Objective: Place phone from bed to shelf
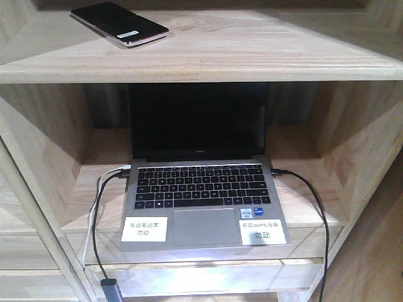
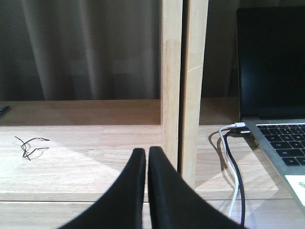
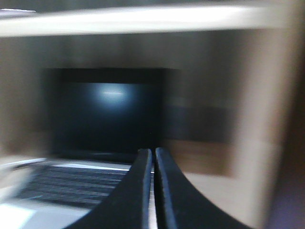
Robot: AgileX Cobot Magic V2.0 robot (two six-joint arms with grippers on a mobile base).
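Phone (image 1: 119, 24) flat on upper board of shelf (image 1: 264, 63), near its left back corner, skewed to the front edge, clear of both grippers. Judged light, stiff, glossy and slippery, glass likely fragile; best pinched across the long rims rather than on the face. Below, in the middle compartment, laptop (image 1: 200, 182) open, screen dark, white labels either side of the trackpad, cables (image 1: 101, 207) running off both sides. Boards pale, smooth, firm and level.

Left wrist view: left gripper (image 2: 147, 157) with jaws together, holding nothing, low before an upright post. Thin black scribble of wire (image 2: 29, 147) on the board to the left; dark curtain (image 2: 81, 47) behind; laptop edge and cables at right.

Right wrist view: blurred throughout. Right gripper (image 3: 153, 157) with jaws nearly together, nothing between them, facing the laptop screen under a pale board.
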